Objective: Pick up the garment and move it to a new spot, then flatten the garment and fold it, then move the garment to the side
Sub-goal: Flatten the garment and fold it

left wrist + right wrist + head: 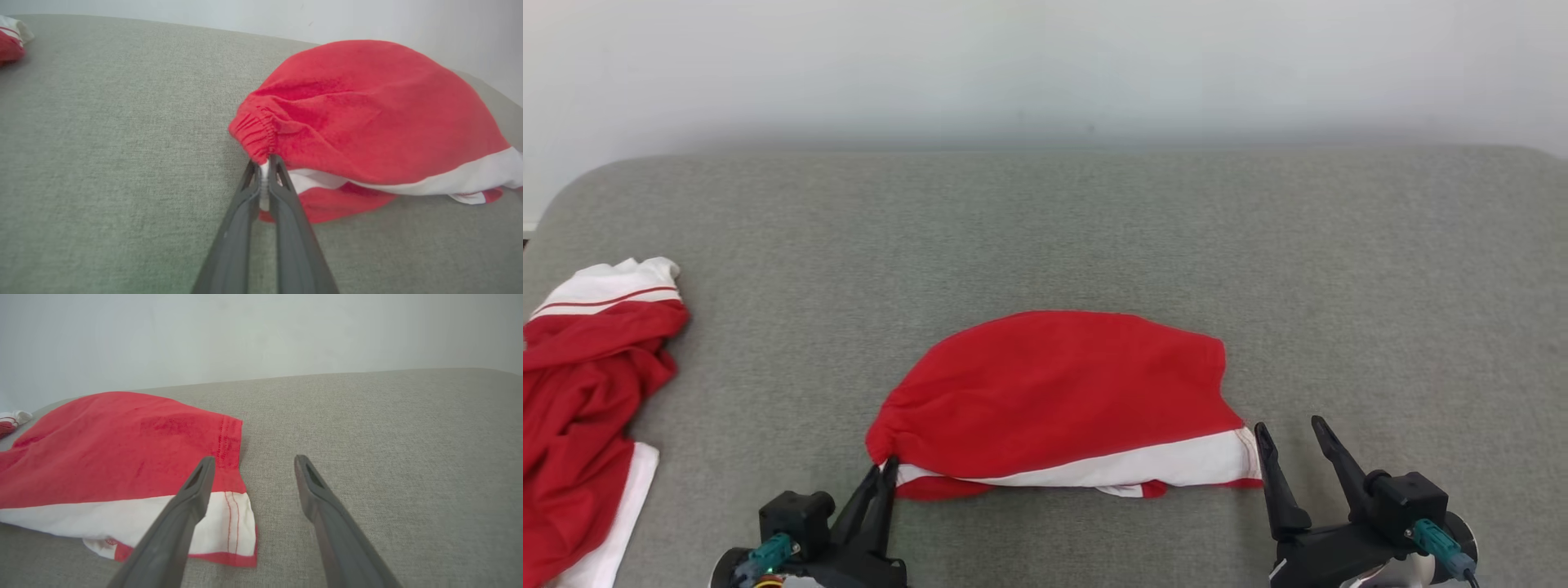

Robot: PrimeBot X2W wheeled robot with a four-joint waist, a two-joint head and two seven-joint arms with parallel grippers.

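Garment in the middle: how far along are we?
Done: the garment lies centred, roughly doubled over but puffy. In hand: the left gripper is shut on its near left corner; the right gripper stands open beside the right hem, holding nothing. Left: flatten, finish folding, move it aside.

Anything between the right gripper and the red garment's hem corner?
Nothing visible. The open right gripper sits just beside the white hem of the garment, with no bare grey surface between them.

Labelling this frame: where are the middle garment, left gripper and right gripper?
middle garment point(1054, 392): head view, its red panel.
left gripper point(265, 164): left wrist view, between fingertips pinching the garment's corner.
right gripper point(1289, 425): head view, between its open fingertips.
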